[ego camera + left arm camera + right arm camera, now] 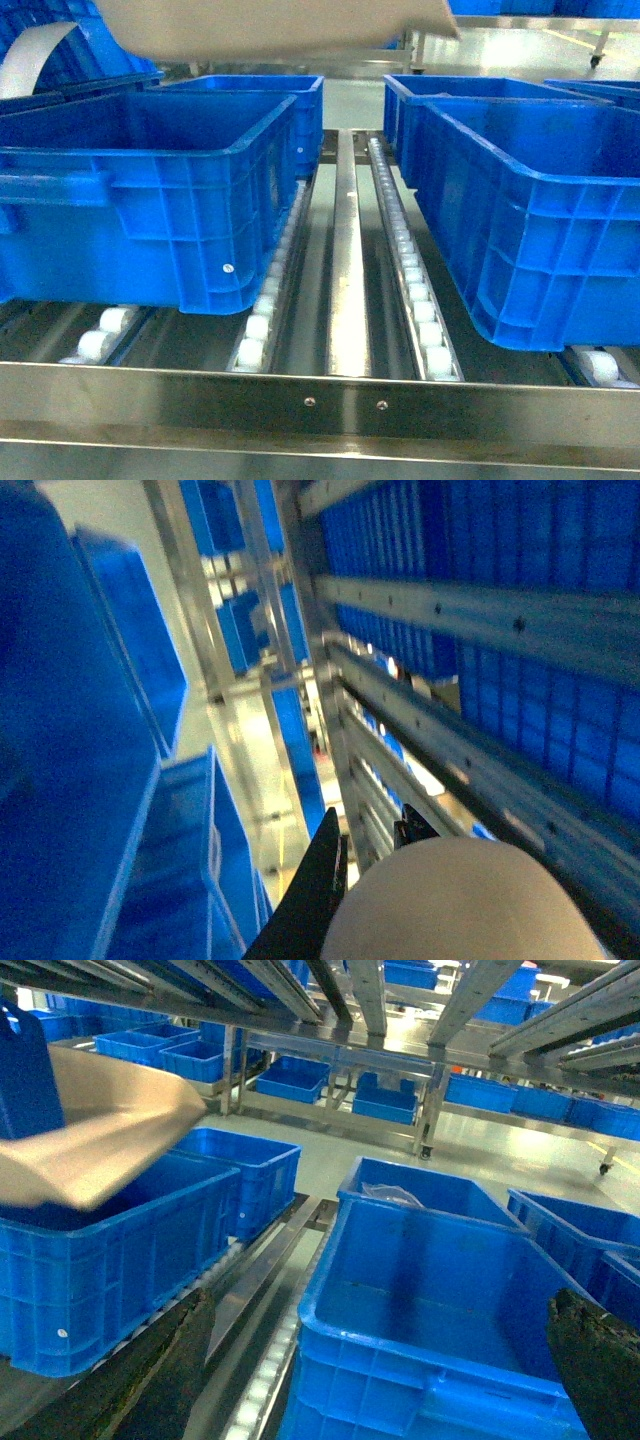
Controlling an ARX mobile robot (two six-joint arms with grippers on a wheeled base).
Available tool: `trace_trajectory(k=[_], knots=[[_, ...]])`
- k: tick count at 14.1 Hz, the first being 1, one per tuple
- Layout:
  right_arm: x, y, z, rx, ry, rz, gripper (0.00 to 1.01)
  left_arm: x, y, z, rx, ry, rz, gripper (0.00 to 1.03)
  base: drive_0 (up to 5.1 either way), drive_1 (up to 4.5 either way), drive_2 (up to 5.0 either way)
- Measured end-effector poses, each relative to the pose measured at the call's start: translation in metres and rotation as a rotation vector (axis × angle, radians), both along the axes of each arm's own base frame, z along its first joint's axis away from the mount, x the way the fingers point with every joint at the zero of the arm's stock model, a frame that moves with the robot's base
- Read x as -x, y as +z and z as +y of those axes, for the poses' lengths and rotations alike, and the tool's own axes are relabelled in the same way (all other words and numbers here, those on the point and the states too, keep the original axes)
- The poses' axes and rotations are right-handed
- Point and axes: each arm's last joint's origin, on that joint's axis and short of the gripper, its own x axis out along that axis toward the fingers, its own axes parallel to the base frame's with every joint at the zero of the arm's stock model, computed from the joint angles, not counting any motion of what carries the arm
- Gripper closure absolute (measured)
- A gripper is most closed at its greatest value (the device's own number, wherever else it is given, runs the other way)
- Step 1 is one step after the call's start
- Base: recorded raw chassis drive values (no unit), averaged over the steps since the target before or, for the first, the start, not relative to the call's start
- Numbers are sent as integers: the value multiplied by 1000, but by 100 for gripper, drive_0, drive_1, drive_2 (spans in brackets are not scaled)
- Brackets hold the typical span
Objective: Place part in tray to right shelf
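Observation:
The beige tray hangs across the top of the head view, above the left blue bin. In the right wrist view the tray tilts over that bin. A blue block with a sloped top, which looks like the part, rests at the tray's back. In the left wrist view my left gripper is shut on the tray's rounded beige end, one black finger on each side of it. My right gripper is open over the right bin with nothing between its fingers. The steel roller shelf lies below.
Two large blue bins stand on the roller tracks, left and right, with a steel channel between them. A riveted front rail runs along the near edge. More racks with blue bins stand beyond.

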Motion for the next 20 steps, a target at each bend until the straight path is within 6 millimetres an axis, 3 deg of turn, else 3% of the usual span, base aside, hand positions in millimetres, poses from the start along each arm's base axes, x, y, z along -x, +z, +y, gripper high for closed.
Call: trace_trajectory(k=[1, 3, 5, 7, 10, 15, 17, 19, 20], knots=[[0, 0, 0, 0, 0, 0, 3, 3, 13, 16, 2, 96, 6, 91, 0, 0, 0], [0, 0, 0, 0, 0, 0, 3, 5, 17, 46, -37, 342, 76, 91, 0, 0, 0], [0, 0, 0, 0, 0, 0, 3, -9, 22, 64, -164, 587, 125, 91, 0, 0, 0], [0, 0, 0, 0, 0, 0, 3, -26, 35, 62, -320, 689, 101, 91, 0, 0, 0], [0, 0, 0, 0, 0, 0, 3, -41, 34, 55, -569, 745, 153, 91, 0, 0, 0], [0, 0, 0, 0, 0, 0, 3, -39, 39, 53, -627, 745, 155, 91, 0, 0, 0], [0, 0, 0, 0, 0, 0, 3, -17, 46, 55, -609, 690, 122, 91, 0, 0, 0], [0, 0, 0, 0, 0, 0, 3, 34, 55, 63, -654, 694, 74, 91, 0, 0, 0], [0, 0, 0, 0, 0, 0, 3, 87, 51, 79, -710, 697, 110, 91, 0, 0, 0]])
